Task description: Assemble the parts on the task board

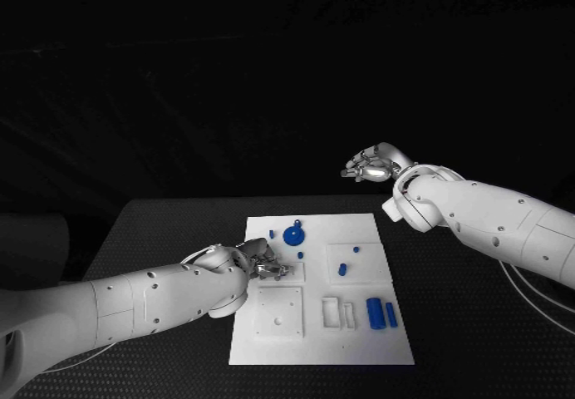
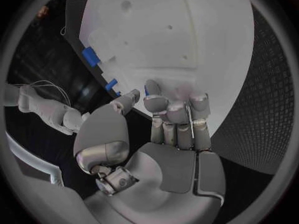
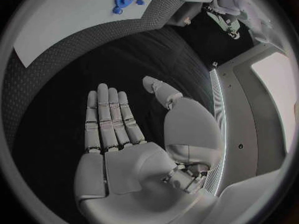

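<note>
Now my left hand [image 1: 254, 262] hangs over the task board [image 1: 360, 349], fingers curled inward over its left-middle; whether they pinch a part I cannot tell, so I should lower slowly and feel for contact. My right hand [image 3: 134, 134] floats open and spread, well apart. Beyond my left fingertips sits the round blue part [image 1: 293, 236], with small pegs [image 1: 343, 269] nearby.

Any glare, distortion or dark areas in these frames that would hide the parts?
Head view: the background beyond the table is black, but the task board is evenly lit and the blue parts read clearly. Left wrist view: fisheye bends the board's edges, and the left hand covers part of it. Right wrist view: the right hand stands sharp against the black background beyond the table.
</note>
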Robot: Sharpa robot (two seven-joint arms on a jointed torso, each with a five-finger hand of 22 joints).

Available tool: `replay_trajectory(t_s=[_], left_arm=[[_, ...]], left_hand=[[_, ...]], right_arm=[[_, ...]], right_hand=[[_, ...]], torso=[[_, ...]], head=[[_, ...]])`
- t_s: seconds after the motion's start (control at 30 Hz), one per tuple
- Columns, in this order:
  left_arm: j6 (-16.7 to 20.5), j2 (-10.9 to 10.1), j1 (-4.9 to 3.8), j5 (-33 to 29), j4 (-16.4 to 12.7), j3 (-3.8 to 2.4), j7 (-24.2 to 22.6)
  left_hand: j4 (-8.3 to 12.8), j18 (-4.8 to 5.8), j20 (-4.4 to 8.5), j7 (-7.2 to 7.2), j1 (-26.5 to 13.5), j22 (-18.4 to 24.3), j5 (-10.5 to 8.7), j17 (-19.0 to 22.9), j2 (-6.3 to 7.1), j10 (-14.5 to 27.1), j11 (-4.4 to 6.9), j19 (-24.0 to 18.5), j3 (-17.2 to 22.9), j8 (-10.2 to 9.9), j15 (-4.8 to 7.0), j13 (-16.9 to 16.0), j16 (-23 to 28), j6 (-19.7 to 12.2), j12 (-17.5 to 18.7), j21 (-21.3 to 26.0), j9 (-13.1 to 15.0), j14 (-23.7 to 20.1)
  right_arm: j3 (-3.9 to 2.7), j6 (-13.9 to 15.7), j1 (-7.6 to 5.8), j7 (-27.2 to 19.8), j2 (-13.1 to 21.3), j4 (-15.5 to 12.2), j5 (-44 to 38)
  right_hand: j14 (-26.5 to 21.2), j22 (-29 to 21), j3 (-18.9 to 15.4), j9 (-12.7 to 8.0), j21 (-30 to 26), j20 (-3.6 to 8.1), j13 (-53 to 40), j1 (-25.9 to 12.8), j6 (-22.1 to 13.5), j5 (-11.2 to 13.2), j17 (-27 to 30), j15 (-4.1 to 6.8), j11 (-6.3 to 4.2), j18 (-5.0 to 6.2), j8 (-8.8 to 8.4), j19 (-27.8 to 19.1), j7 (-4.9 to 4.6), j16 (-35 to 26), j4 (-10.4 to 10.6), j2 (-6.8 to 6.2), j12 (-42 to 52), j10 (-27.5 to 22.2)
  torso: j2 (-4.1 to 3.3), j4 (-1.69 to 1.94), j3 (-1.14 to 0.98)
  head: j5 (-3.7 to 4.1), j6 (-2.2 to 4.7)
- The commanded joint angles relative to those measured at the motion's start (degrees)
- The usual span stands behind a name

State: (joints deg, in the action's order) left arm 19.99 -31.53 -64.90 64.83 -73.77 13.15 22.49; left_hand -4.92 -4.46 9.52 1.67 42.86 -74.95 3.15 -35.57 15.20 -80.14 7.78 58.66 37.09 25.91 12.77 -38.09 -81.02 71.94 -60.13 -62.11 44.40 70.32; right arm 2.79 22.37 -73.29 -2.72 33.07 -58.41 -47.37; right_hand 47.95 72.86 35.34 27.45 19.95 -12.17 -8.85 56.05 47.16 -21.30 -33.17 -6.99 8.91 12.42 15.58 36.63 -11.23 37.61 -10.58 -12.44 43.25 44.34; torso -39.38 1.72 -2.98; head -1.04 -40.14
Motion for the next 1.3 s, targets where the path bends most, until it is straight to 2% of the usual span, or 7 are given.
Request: replay_trajectory(t_s=[0.03, 0.4, 0.5, 0.83, 1.13, 1.2, 1.3], left_arm=[[-0.39, 0.11, -0.02, -1.28, -0.01, -0.05, -0.94], [-0.37, -0.36, -0.04, -2.23, -0.09, -0.26, -1.21], [-0.54, -0.4, -0.05, -2.95, 0.15, -1.3, -1.36], [-1.89, -1.36, -0.17, -6.41, -0.12, -3.15, -2.01], [-2.64, -1.92, -0.61, -7.47, -0.27, -4.17, -2.47], [-3.43, -2.12, -0.66, -7.47, -0.41, -4.17, -2.48], [-4.44, -2.35, -0.66, -7.78, -0.73, -4.17, -2.83]], left_hand=[[-0.63, -0.66, 6.02, 0.04, -0.15, -0.8, -0.28, 0.04, 1.09, 0.3, 0.03, -0.28, -0.25, -0.03, 0.15, 0.09, -0.38, -0.32, -0.21, 0.23, 0.09, 0.03], [-1.63, -0.75, 6.03, 0.03, -0.99, -0.81, -0.36, 0.07, 1.68, 0.43, 0.02, -0.59, -1.83, 0.01, 0.2, 0.11, -0.39, -0.58, -0.16, 0.28, 0.3, -0.19], [-1.88, -0.79, 6.04, 0.04, -1.13, -0.81, -0.37, 0.07, 1.73, 0.45, 0.03, -0.66, -2.24, 0.02, 0.23, 0.12, -0.4, -0.64, -0.15, 0.29, 0.35, -0.23], [-2.13, -0.86, 6.06, 0.03, -1.04, -0.81, -0.36, 0.12, 1.65, 0.52, 0.03, -0.78, -2.77, -0.02, 0.29, 0.16, -0.35, -0.83, -0.08, 0.32, 0.41, -0.35], [-2.3, -0.86, 5.93, -0.33, 0.53, -0.65, -0.34, 0.57, 1.46, 0.94, -0.34, -1.39, -2.96, -0.5, 0.15, 0.69, 0.47, -1.72, 0.82, 0.74, 0.38, -1.08], [-1.81, -0.82, 5.87, -0.51, 2.18, -0.56, -0.3, 0.8, 1.1, 1.0, -0.52, -1.56, -2.49, -0.76, -0.01, 0.99, 0.87, -2.05, 1.32, 0.95, 0.34, -1.29], [2.96, -0.37, 5.48, -1.14, 8.15, -0.43, 1.61, 1.41, -2.35, 1.19, -1.0, -1.98, -2.41, -1.91, -0.47, 1.73, 1.88, -3.12, 2.56, 1.41, -0.06, -1.58]], right_arm=[[-0.02, -0.67, 0.03, -0.54, 0.01, 0.01, -0.02], [-0.02, -0.76, 0.15, -0.55, 0.06, 0.02, -0.01], [-0.02, -0.73, 0.22, -0.56, 0.11, 0.05, 0.0], [-0.02, -0.72, 0.31, -0.59, 0.24, 0.09, 0.05], [-0.02, -0.75, 0.32, -0.58, 0.3, 0.18, 0.07], [-0.02, -0.75, 0.32, -0.59, 0.32, 0.19, 0.07], [-0.02, -0.75, 0.33, -0.56, 0.42, 0.16, 0.08]], right_hand=[[-0.35, 0.07, -0.11, -0.05, -0.33, 0.15, 0.11, -0.51, -0.26, -0.19, 0.07, -0.07, 0.2, -0.07, 0.35, -0.38, -0.19, -0.03, 0.09, 0.17, 0.39, -0.26], [-0.4, 0.12, -0.16, -0.07, -0.4, 0.13, 0.19, -0.56, -0.27, -0.2, 0.08, -0.09, 0.2, -0.07, 0.35, -0.41, -0.19, -0.02, 0.11, 0.19, 0.43, -0.27], [-0.41, 0.13, -0.17, -0.08, -0.41, 0.13, 0.21, -0.57, -0.27, -0.2, 0.08, -0.1, 0.2, -0.07, 0.35, -0.41, -0.19, -0.02, 0.12, 0.19, 0.44, -0.27], [-0.44, 0.17, -0.22, -0.09, -0.46, 0.12, 0.28, -0.61, -0.27, -0.22, 0.08, -0.11, 0.21, -0.07, 0.36, -0.42, -0.19, 0.0, 0.13, 0.18, 0.47, -0.28], [-0.45, 0.21, -0.25, -0.1, -0.49, 0.11, 0.33, -0.65, -0.27, -0.25, 0.08, -0.12, 0.21, -0.07, 0.36, -0.43, -0.2, 0.01, 0.14, 0.18, 0.49, -0.29], [-0.46, 0.21, -0.25, -0.1, -0.5, 0.11, 0.34, -0.64, -0.27, -0.26, 0.07, -0.12, 0.21, -0.07, 0.36, -0.43, -0.2, 0.01, 0.14, 0.19, 0.5, -0.29], [-0.46, 0.22, -0.26, -0.1, -0.51, 0.11, 0.36, -0.64, -0.27, -0.27, 0.07, -0.12, 0.21, -0.06, 0.36, -0.43, -0.2, 0.01, 0.14, 0.2, 0.51, -0.29]], torso=[[0.01, 0.01, 0.01], [0.01, 0.04, 0.04], [0.01, 0.04, 0.05], [0.03, 0.03, 0.02], [0.01, 0.01, 0.01], [0.01, 0.01, 0.0], [0.0, -0.01, 0.0]], head=[[0.01, -0.06], [0.02, -0.03], [0.03, -0.02], [0.04, -0.01], [0.03, 0.02], [0.06, 0.06], [0.06, 0.05]])
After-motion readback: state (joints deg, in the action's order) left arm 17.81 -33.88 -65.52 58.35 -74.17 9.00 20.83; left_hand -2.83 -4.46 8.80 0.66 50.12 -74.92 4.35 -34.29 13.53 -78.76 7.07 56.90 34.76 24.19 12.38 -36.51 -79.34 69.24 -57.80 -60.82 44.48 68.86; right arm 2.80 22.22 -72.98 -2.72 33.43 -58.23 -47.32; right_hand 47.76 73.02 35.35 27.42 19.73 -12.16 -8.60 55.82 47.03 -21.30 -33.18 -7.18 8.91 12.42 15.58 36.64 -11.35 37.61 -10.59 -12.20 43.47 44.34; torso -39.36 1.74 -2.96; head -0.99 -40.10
